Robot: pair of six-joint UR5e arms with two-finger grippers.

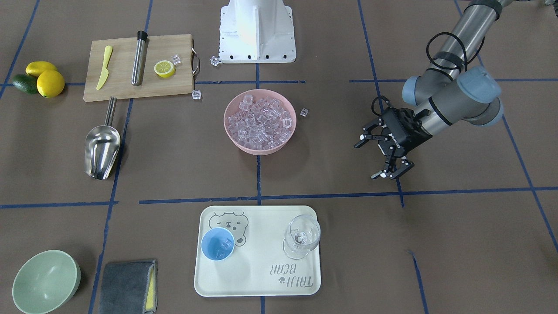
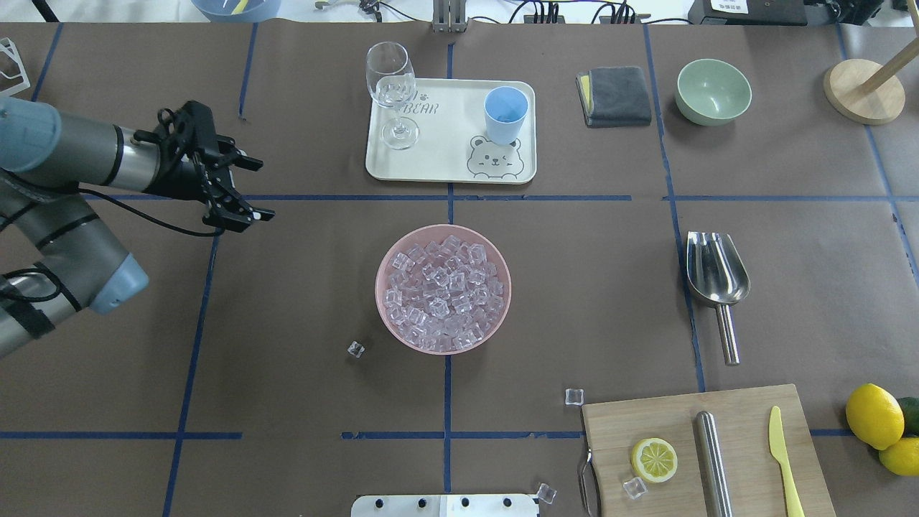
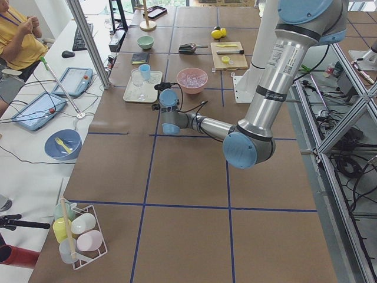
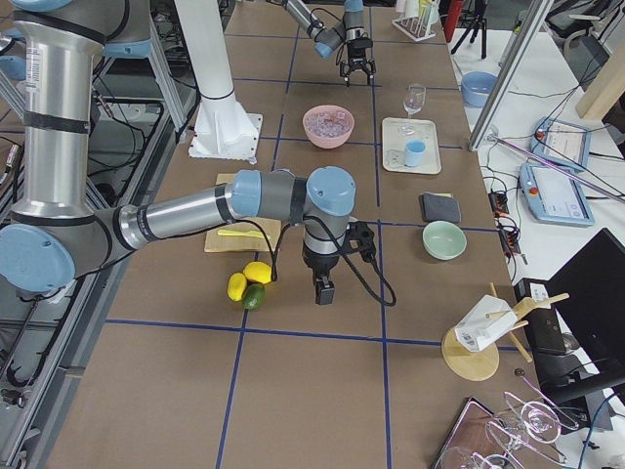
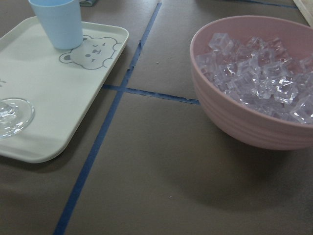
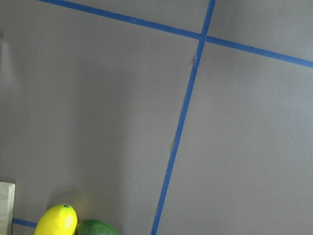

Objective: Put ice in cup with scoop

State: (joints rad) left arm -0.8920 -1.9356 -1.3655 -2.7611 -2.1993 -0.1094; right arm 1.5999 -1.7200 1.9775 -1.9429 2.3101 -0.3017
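Observation:
The ice [image 1: 260,120] fills a pink bowl [image 1: 231,131] at the table's middle; it also shows in the overhead view [image 2: 443,287] and the left wrist view [image 5: 259,73]. The light-blue cup [image 1: 217,244] [image 2: 505,115] [image 5: 56,22] stands upright on a cream tray [image 1: 257,279]. The steel scoop [image 1: 102,148] [image 2: 714,269] lies alone on the table, with no gripper near it. My left gripper [image 1: 365,161] [image 2: 264,189] is open and empty, hovering to the bowl's side. My right gripper [image 4: 322,285] hangs beside the lemons; it is open.
A wine glass [image 1: 302,235] shares the tray. A cutting board [image 1: 126,89] holds a half lemon, a yellow knife and a steel cylinder. Lemons and an avocado [image 1: 41,78], a green bowl [image 1: 45,282] and a grey cloth [image 1: 127,287] lie around. Loose cubes [image 1: 304,112] are scattered.

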